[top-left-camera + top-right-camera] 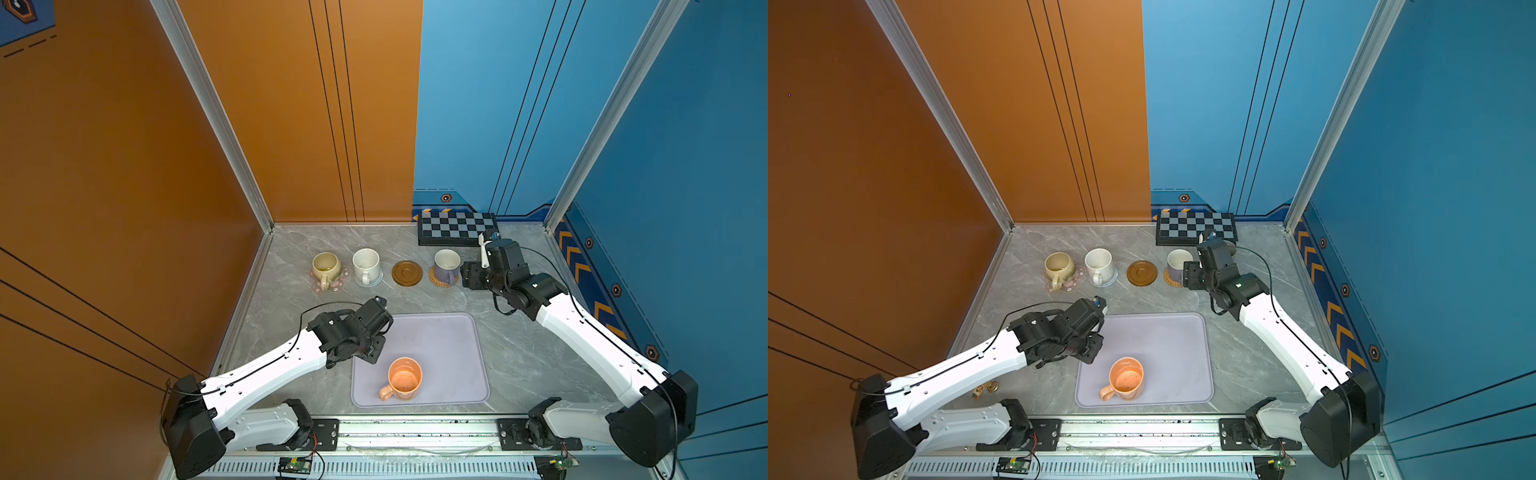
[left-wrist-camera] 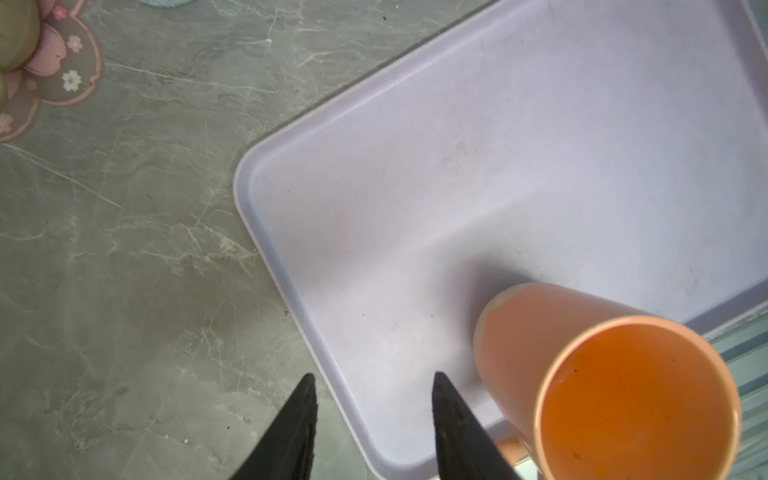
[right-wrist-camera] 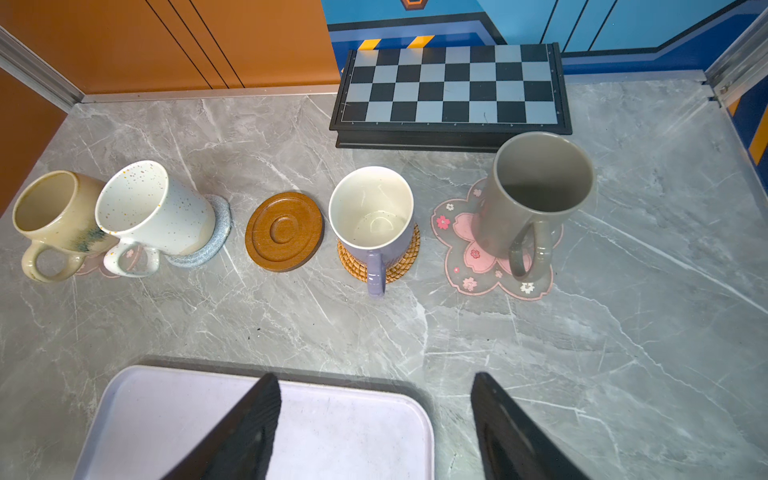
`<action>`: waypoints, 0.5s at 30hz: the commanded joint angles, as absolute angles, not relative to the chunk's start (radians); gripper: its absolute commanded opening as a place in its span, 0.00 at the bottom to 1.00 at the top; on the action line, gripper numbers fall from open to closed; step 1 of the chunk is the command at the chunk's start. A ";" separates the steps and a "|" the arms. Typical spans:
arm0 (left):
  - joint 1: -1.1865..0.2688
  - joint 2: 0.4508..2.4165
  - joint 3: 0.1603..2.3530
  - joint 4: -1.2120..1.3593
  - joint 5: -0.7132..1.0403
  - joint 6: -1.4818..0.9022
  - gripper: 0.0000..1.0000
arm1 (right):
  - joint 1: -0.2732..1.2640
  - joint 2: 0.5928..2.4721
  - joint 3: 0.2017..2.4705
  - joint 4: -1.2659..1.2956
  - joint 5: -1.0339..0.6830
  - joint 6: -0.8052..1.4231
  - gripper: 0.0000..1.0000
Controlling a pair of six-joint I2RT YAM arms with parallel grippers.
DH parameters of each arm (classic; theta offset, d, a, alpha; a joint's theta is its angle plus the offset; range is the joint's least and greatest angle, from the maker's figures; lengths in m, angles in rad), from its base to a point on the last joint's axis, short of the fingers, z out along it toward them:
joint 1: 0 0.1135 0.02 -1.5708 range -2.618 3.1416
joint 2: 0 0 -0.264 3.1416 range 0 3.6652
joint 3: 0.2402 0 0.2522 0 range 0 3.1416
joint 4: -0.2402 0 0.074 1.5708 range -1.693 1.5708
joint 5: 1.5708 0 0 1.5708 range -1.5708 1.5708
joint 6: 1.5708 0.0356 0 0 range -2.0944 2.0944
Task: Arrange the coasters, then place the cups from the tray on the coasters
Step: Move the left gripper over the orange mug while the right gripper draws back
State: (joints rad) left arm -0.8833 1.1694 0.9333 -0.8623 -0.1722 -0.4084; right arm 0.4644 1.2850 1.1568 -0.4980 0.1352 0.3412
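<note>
Orange-peach mug [image 1: 404, 379] stands on the lavender tray [image 1: 449, 345]. Left gripper [image 2: 372, 375] jaws apart, empty; right gripper [image 3: 375, 374] jaws wider apart, empty.

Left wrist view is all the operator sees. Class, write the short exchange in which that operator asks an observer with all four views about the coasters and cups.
Operator: Which coaster has no cup?
Observer: The brown wooden coaster, between the speckled white cup and the lavender cup.
Operator: Where is the grey cup?
Observer: The grey cup stands on a pink flower coaster, next to the lavender cup and in front of the checkerboard.
</note>
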 commanded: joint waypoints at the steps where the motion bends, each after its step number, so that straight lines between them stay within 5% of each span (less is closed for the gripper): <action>1: -0.905 1.147 0.913 -0.906 -0.135 -0.408 0.46 | 0.459 1.255 1.144 -0.531 0.163 0.362 0.75; 15: -1.085 1.023 0.868 -0.956 -0.122 -0.516 0.51 | 0.457 1.224 1.143 -0.532 0.146 0.374 0.75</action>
State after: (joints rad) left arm -1.0363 1.0203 0.8886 -0.9188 -0.1192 -0.4709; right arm 0.4637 1.2530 1.1522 -0.5064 0.1349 0.3565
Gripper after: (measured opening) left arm 0.513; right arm 0.747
